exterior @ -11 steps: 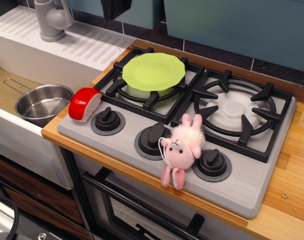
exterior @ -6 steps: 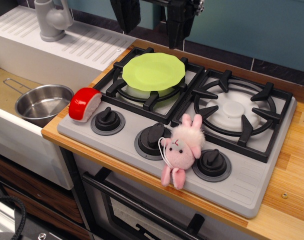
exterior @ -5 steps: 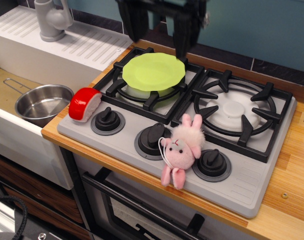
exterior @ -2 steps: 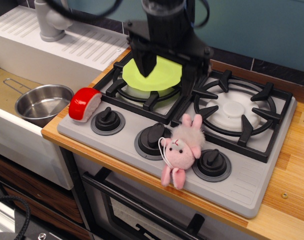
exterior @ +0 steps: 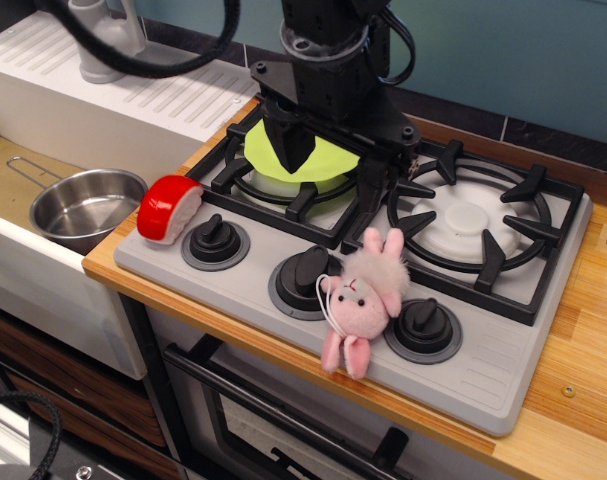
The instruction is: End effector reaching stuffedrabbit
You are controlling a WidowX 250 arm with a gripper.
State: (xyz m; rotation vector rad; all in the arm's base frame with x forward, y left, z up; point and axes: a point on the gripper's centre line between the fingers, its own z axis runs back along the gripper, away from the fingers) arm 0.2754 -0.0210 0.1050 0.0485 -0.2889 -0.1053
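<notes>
I saw my end effector (exterior: 328, 168) hanging over the back left part of the stove, with its two black fingers (exterior: 288, 143) pointing down and spread apart, holding nothing. One finger was in front of the green plate (exterior: 318, 158) and the other came down by the black grate (exterior: 313, 195) between the two burners. The big black arm (exterior: 328, 50) rose up from it to the top of the picture, and a black cable (exterior: 153, 65) looped off to the left. The green plate sat on the left burner, partly hidden behind the arm. The stuffedrabbit (exterior: 366, 295) was down at the front of the stove, well apart from the end effector. It was pink and fluffy, and it lay between the middle knob (exterior: 305, 275) and the right knob (exterior: 423, 325), with its legs up and its ears hanging over the front edge of the grey stove (exterior: 503, 370). A white string loop lay by its head. A red and white toy (exterior: 169, 208) sat at the left corner of the stove, just beside the left knob (exterior: 215, 238). The right burner (exterior: 473, 220) had nothing on it. The stove sat on a wooden surface (exterior: 593, 330). To the left of it I saw a shiny metal pot (exterior: 86, 207) in the sink (exterior: 23, 255), and a grey tap (exterior: 103, 40) behind it on the white ribbed board (exterior: 123, 100).
</notes>
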